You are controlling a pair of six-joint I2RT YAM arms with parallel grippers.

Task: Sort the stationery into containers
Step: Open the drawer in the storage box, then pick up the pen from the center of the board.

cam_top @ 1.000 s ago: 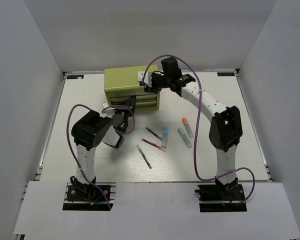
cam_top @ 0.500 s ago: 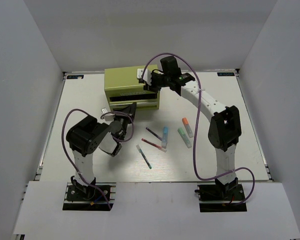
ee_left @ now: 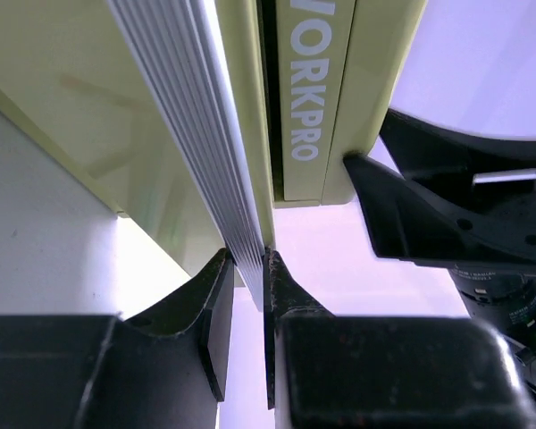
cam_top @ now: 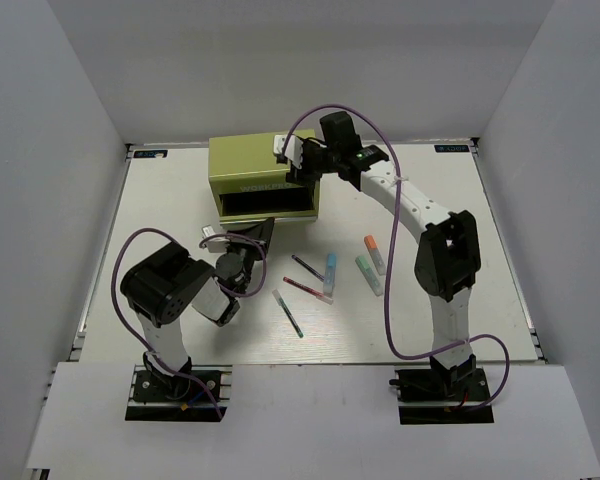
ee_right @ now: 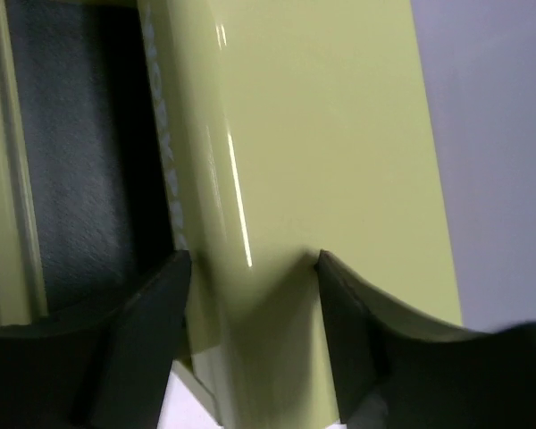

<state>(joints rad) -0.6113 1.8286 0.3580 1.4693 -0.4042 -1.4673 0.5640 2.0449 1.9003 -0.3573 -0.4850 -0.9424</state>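
Drawer (cam_top: 265, 205) slid farther out; handle (ee_left: 196, 116) pinched between left fingers (ee_left: 210, 313).

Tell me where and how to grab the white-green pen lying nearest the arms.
Take the white-green pen at mid-shaft. Come straight down from above and pinch across its thin width. It lies flat and slanted on the table, with bare surface on both sides, so a side approach would likely just push it along.

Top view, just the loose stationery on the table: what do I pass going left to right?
In order: white-green pen → light blue highlighter → orange highlighter. Left out because they overlap others sideways: red pen, dark pen, green highlighter.
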